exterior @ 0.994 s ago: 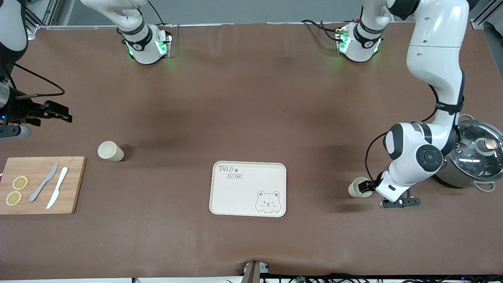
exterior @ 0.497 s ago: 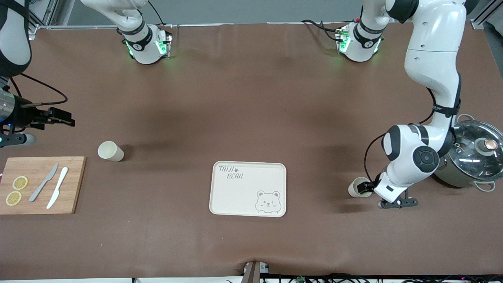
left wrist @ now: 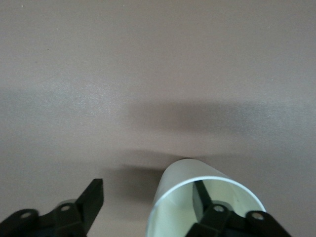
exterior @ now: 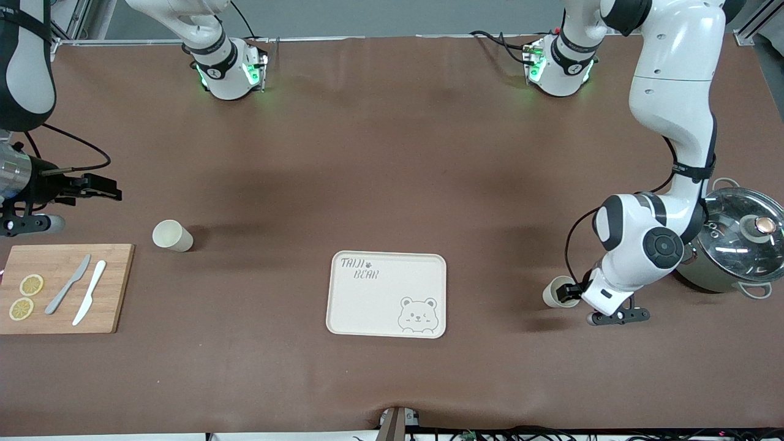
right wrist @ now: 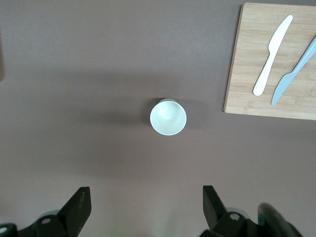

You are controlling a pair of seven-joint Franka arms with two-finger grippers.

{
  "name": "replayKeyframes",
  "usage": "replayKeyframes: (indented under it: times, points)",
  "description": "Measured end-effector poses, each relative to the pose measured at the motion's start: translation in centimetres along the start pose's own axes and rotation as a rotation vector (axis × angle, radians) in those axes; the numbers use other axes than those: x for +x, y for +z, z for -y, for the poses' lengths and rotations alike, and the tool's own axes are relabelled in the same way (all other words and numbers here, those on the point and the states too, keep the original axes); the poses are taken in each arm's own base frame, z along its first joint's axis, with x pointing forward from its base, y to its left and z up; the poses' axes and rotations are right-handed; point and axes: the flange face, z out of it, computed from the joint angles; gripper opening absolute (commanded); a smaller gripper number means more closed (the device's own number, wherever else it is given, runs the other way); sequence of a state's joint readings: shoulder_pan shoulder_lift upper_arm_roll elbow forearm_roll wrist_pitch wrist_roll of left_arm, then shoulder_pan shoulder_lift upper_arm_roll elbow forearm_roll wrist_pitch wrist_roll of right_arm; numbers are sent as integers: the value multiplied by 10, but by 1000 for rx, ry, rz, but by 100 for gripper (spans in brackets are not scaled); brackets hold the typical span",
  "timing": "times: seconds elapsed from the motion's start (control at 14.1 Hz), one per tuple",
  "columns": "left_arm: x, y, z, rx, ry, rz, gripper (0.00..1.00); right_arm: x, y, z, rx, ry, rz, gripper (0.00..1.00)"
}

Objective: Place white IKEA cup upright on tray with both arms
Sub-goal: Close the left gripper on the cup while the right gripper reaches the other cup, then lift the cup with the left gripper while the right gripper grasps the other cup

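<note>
A white cup [exterior: 556,293] sits on the brown table at the left arm's end, its mouth turned toward my left gripper [exterior: 573,294]. In the left wrist view, the left gripper [left wrist: 147,187] is open, with one finger [left wrist: 201,193] inside the cup [left wrist: 182,185] and the other outside its wall. A second white cup [exterior: 172,235] stands toward the right arm's end, and it also shows in the right wrist view [right wrist: 168,117]. My right gripper [exterior: 103,187] is open and empty in the air beside that cup; it also shows in the right wrist view [right wrist: 145,189]. The cream bear tray [exterior: 373,303] lies between the cups.
A wooden cutting board [exterior: 110,288] with two knives and lemon slices lies at the right arm's end, and it also shows in the right wrist view [right wrist: 247,69]. A steel pot with a glass lid [exterior: 735,245] stands beside the left arm's elbow.
My right gripper has moved lower in the front view and a little toward the second cup. My left arm has shifted slightly at the first cup. Neither cup has moved.
</note>
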State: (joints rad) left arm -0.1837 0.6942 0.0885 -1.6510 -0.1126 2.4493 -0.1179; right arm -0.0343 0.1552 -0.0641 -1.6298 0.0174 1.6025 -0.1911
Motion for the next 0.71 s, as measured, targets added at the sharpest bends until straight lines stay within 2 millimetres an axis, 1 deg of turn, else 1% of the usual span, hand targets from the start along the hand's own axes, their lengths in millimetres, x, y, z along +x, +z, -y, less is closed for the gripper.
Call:
replayKeyframes:
  times: [0.14,0.36,0.5,0.57,0.71]
  points:
    - [0,0,0,0,0,0,31,2,5,-5,3,7,10,100]
    - [0,0,0,0,-1,0,15,6,17,-15,8,23,30,100]
    - [0,0,0,0,-1,0,5,8,22,-17,10,26,39,100]
    - [0,0,0,-1,-2,0,0,8,24,-17,11,27,42,100]
    - [1,-1,-2,-3,-6,-3,0,11,32,-22,14,34,57,100]
